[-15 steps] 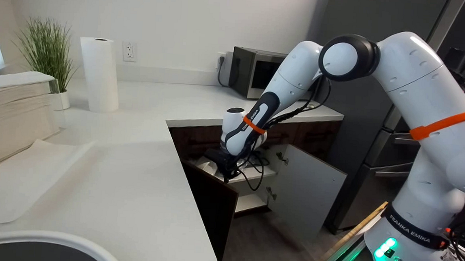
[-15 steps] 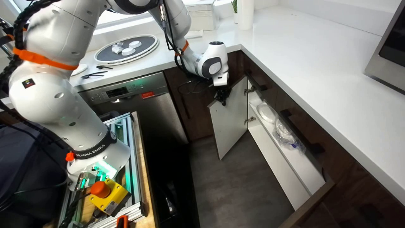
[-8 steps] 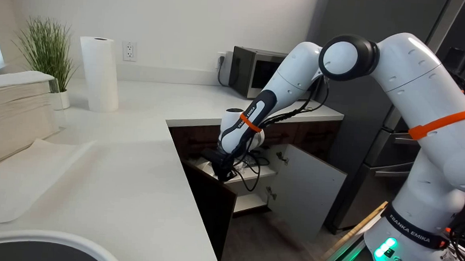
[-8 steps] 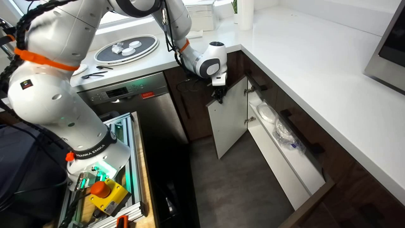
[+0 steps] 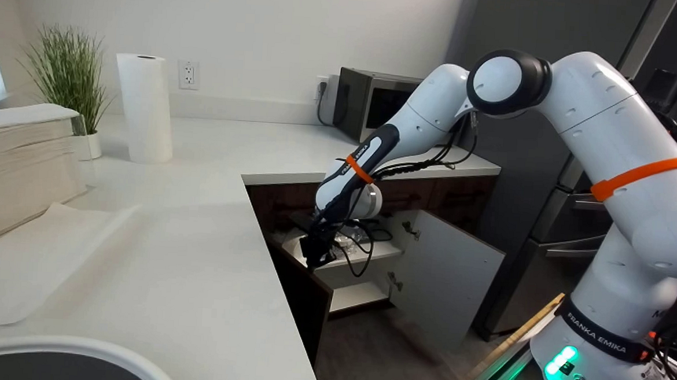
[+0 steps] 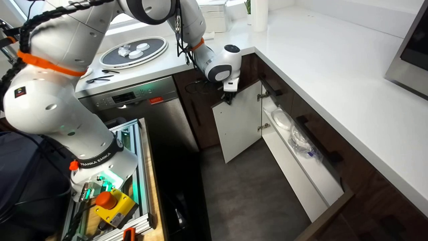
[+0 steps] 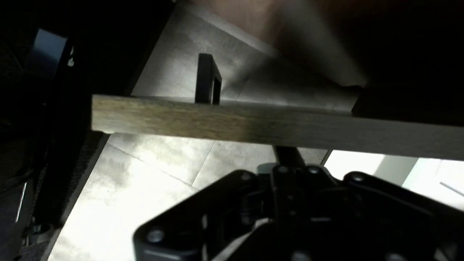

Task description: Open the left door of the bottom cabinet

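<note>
Left door (image 6: 238, 124): hanging well open from the bottom cabinet (image 6: 289, 164), under the counter (image 6: 334, 60); in the last second its free edge has swung farther from the cabinet mouth, as you see in both exterior views.
End effector (image 7: 289, 156): closed, gripping nothing that you can see; it has moved along with the door and sits on the inner side by the top edge.
Contact: the wood hides its very end in your wrist view, but it looks to bear on the inner face, so you seem to be pushing, not pulling the handle (image 7: 204, 78) on the outer side.
Right door (image 5: 447, 271): open and unmoved.
Meaning for the task: your push is working, and the job looks nearly done.
Caution: more swing may knock the handle against the adjoining cabinet front (image 6: 206, 124); back off in time.
</note>
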`<move>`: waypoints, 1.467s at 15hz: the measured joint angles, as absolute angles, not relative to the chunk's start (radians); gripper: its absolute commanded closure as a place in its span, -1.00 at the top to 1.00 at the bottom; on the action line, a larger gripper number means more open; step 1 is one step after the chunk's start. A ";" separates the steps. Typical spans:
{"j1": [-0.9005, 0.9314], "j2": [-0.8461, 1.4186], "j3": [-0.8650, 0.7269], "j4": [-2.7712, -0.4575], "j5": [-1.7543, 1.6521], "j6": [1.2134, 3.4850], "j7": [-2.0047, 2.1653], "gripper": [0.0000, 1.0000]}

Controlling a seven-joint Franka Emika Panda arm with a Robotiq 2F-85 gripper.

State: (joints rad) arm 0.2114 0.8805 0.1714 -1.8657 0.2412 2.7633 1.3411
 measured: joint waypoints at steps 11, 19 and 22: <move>0.032 1.053 0.406 -1.713 0.540 2.810 1.002 -0.48; 0.203 0.904 0.124 -1.776 0.416 2.628 1.006 0.59; 0.232 0.762 0.062 -1.813 0.304 2.448 0.999 0.98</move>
State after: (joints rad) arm 0.2324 0.7624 0.0624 -1.8128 0.3040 2.4482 0.9991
